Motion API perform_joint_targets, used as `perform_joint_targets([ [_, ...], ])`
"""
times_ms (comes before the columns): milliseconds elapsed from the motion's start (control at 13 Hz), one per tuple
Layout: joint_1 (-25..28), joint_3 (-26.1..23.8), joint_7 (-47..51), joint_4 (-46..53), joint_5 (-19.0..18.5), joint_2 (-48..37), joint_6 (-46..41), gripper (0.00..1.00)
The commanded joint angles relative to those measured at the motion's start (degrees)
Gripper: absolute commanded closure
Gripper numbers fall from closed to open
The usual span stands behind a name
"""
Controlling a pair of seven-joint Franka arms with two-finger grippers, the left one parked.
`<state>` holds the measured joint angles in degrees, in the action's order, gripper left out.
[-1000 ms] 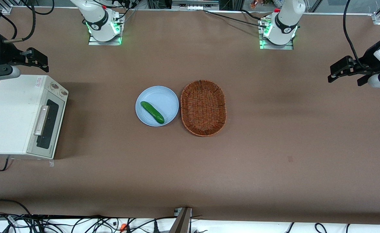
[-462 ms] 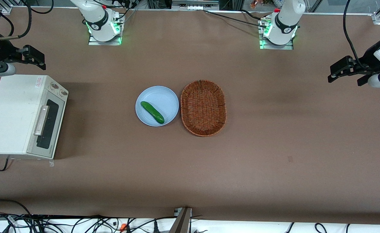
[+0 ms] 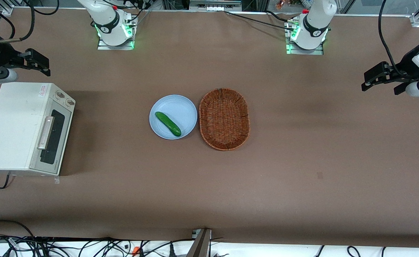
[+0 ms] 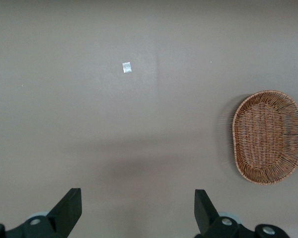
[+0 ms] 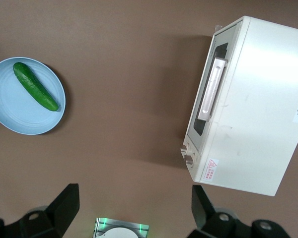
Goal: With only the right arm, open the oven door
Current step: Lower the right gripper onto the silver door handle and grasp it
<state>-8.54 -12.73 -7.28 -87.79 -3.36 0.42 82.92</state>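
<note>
Front view: gripper (image 3: 38, 63) high above closed oven door (image 3: 51, 140).

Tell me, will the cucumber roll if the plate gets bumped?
Probably a bit: the cucumber looks round and smooth, lying loose on the plate. The raised rim may stop it. The gripper hangs open, nearer the front camera than the oven door.

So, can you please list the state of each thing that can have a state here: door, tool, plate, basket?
oven door: shut, its silver handle untouched.
right arm's tool: open, holding nothing, in the air, nearer the front camera than the oven, touching nothing.
plate: holds one cucumber.
basket: empty, upright beside the plate.
</note>
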Motion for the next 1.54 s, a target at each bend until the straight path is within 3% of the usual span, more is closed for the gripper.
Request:
perform_joint_targets([
  [0,-0.3,0.1,-1.2,-0.3,-0.6,1.6,0.7,0.0],
  [231,-0.3,0.3,-0.3,-0.2,-4.0,7.7,5.3,0.14],
  [462,-0.8,0.8,0.0,-0.2,-6.9,13.5,10.5,0.44],
  [769,-0.9,2.1,3.8,-0.2,-12.5,20.7,17.2,0.94],
  [846,-0.9,2.9,3.8,-0.3,-12.6,21.6,18.4,1.0],
  [1462,-2.9,4.6,3.5,-2.4,-13.3,24.4,23.5,1.0],
])
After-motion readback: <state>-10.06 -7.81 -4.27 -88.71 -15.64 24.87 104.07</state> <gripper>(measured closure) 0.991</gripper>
